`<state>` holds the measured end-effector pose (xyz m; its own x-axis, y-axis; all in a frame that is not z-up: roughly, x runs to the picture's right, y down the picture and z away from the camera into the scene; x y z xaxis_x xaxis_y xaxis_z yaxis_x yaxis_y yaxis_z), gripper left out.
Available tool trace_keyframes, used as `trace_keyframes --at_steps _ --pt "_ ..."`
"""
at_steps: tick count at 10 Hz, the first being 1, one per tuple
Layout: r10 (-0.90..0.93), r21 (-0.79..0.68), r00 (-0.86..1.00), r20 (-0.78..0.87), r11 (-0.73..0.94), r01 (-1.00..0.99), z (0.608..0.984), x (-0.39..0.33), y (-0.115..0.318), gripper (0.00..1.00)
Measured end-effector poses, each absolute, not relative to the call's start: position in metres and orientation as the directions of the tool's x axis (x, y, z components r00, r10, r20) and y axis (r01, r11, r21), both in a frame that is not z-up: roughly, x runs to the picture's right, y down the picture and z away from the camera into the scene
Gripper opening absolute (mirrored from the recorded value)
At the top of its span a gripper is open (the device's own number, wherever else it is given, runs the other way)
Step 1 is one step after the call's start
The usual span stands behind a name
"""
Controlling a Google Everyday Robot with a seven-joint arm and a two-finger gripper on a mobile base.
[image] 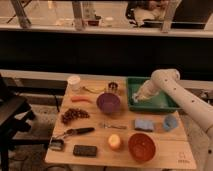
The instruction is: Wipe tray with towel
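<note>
Tray (161,103) is placed directly beneath the hand (138,95), at the worktop's (165,145) far corner. The hand is held above the tray floor. Whether the hand is clamped cannot be told. 1 purple bowl (108,102) is left just beside the hand, outside the tray.

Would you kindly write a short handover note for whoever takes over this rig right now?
Gripper: above the green tray, at its left end.
Towel: not seen on the tray floor.
Done: how much is wiped cannot be told.
Left: probably sweeping the towel across to the right end.
</note>
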<state>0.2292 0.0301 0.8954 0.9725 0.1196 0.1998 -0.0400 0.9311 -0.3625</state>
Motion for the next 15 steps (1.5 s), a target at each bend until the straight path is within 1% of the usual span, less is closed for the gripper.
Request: trace_keyframes --at_steps 2,4,10,15 --pt "0.126 -0.353 0.974 0.189 0.934 -0.052 0.905 0.237 0.023 0.00" --pt "0.141 -0.353 0.975 0.174 0.933 -0.072 0.912 0.250 0.026 0.00" --pt "0.171 -0.405 0.976 0.133 0.908 -0.104 0.952 0.269 0.055 0.00" --pt "0.206 -0.406 0.975 0.085 0.901 -0.155 0.965 0.296 0.050 0.00"
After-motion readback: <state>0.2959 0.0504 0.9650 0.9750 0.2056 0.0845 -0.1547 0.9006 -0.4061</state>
